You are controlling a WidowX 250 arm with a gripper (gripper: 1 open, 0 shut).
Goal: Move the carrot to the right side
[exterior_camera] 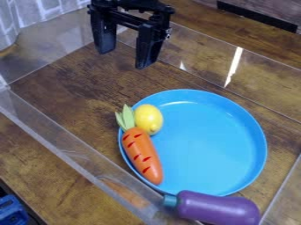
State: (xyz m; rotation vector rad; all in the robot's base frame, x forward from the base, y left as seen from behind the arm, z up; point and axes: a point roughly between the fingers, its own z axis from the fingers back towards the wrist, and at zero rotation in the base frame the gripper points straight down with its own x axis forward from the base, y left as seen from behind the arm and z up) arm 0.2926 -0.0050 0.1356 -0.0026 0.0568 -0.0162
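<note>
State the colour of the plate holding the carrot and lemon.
Blue plate, clearest in the camera view.

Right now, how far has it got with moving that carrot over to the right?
Nothing looks done yet: the carrot lies on the left edge of the blue plate, touching the lemon. The gripper hangs open and empty, up behind the plate. Reaching down, gripping the carrot and carrying it right are all left.

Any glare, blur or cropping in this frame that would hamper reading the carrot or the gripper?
Camera view: bright streaks of glare on the clear wall at upper right; the picture is soft and low in detail; the carrot on the blue plate reads clearly, stripes included; the gripper is dark but sharp enough to show open fingers; the eggplant sits close to the bottom edge.
</note>
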